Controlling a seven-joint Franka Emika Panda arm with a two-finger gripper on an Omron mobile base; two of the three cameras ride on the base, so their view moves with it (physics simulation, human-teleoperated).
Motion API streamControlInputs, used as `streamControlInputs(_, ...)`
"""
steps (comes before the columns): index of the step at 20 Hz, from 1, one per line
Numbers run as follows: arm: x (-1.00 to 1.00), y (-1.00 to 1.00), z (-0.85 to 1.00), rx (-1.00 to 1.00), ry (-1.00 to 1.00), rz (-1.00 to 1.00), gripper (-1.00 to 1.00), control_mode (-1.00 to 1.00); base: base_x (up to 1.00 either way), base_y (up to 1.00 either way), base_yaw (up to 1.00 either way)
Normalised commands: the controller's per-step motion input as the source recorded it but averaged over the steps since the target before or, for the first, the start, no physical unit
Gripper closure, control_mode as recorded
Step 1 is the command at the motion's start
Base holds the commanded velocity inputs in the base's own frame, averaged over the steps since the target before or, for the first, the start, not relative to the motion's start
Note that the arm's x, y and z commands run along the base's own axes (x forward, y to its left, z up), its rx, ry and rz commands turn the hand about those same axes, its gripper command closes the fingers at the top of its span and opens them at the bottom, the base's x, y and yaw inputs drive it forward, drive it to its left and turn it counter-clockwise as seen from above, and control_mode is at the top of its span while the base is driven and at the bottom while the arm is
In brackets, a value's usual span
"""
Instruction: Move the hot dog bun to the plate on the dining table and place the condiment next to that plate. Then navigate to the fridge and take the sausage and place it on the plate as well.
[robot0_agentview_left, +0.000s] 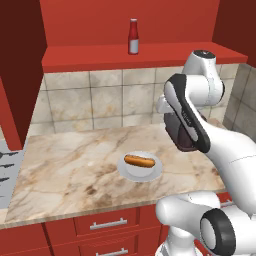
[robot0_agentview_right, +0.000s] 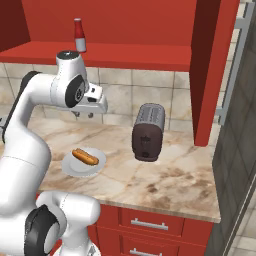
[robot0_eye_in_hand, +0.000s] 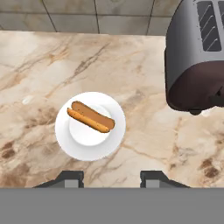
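The hot dog bun (robot0_agentview_left: 139, 161) (robot0_agentview_right: 85, 156) (robot0_eye_in_hand: 90, 117) lies on a small plain white plate (robot0_agentview_left: 155, 173) (robot0_agentview_right: 69, 168) (robot0_eye_in_hand: 65, 136) on the marble counter (robot0_agentview_left: 70, 170). Up on the red shelf stands the condiment (robot0_agentview_left: 133, 37) (robot0_agentview_right: 79, 35), a red bottle with a pale label. My gripper (robot0_eye_in_hand: 112, 179) (robot0_agentview_right: 84, 114) hangs high above the counter roughly above the white plate's near right edge, pointing down, open, with nothing between its fingers. The yellow-rimmed plate, the dining table and the sausage are out of view. The fridge (robot0_agentview_right: 240, 130) shows as a grey front at the far right.
A dark toaster (robot0_agentview_right: 148, 132) (robot0_eye_in_hand: 197, 57) stands on the counter right of the white plate. A red shelf (robot0_agentview_left: 140, 57) and upper cabinets (robot0_agentview_right: 212, 60) overhang the tiled back wall. A stove edge (robot0_agentview_left: 5, 172) lies at the far left.
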Motion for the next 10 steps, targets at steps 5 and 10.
streamControlInputs(5, -0.06, 0.01, -0.20, 0.00, 0.03, 0.00, -1.00, -1.00, 0.00, 0.00, 0.00)
streamControlInputs(10, -0.66, 0.24, -0.55, -0.13, -0.07, 0.34, -1.00, -1.00, 0.00, 0.00, 0.00)
